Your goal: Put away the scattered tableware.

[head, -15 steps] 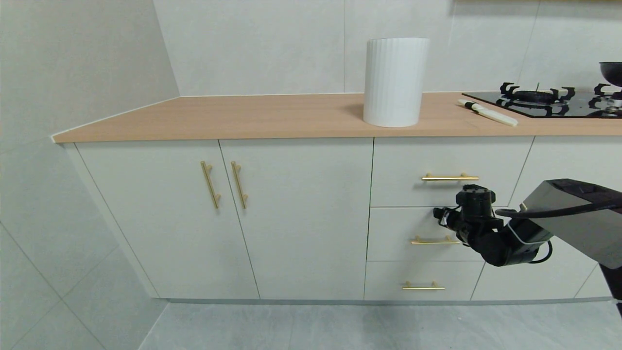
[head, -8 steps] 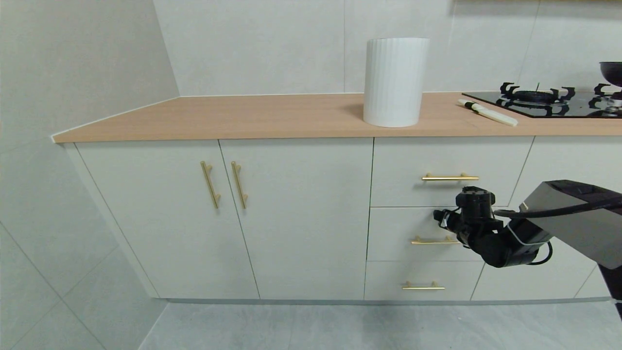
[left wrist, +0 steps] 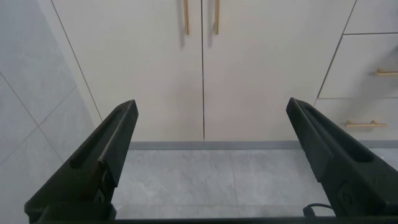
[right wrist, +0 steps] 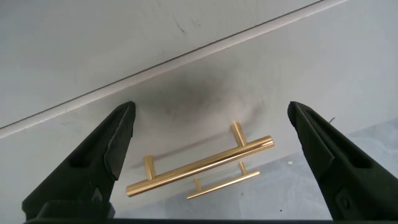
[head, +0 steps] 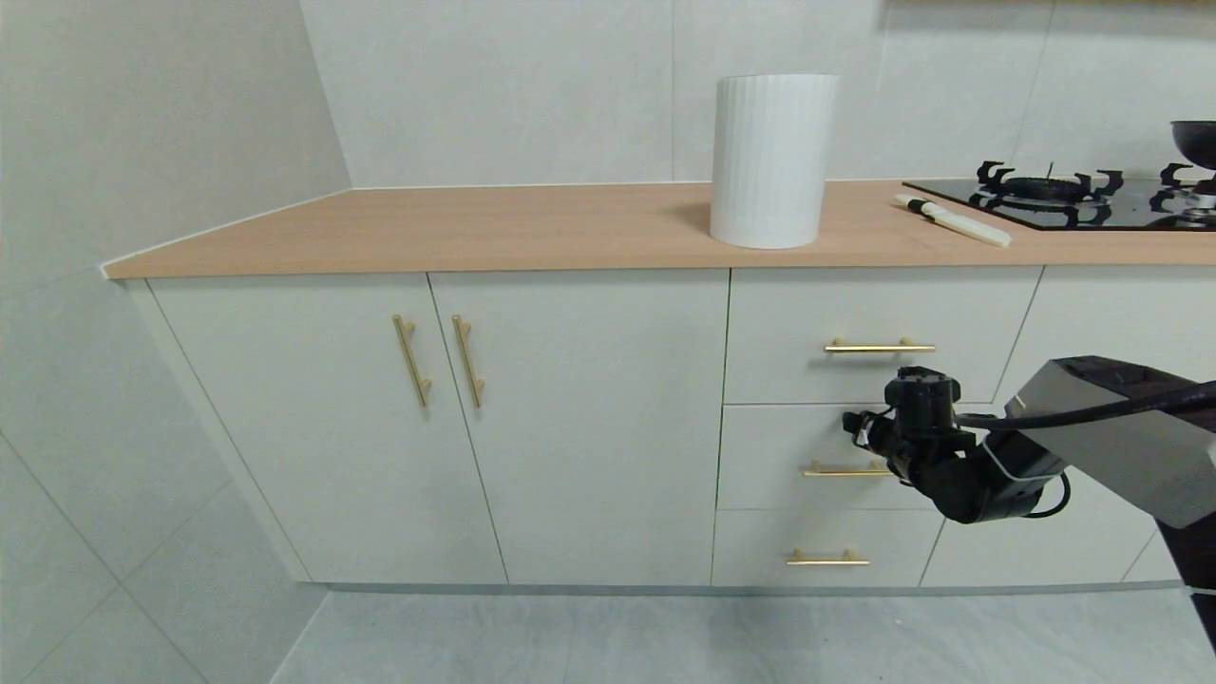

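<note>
The right gripper has crept closer to the middle drawer handle, fingers spread, not yet around it; the left gripper has its fingers spread too. The white utensil lies on the table, so opening the drawer likely comes first

- The right arm has a boxy silver-grey link with a black top panel.
- Its wrist joint is rounded and glossy black, edged by a thin pale band.
- A thin black cable runs along the link.
- The right gripper is black, with a stubby cylindrical cap on top.
- The left gripper has matte black, wedge-shaped fingers.
</note>
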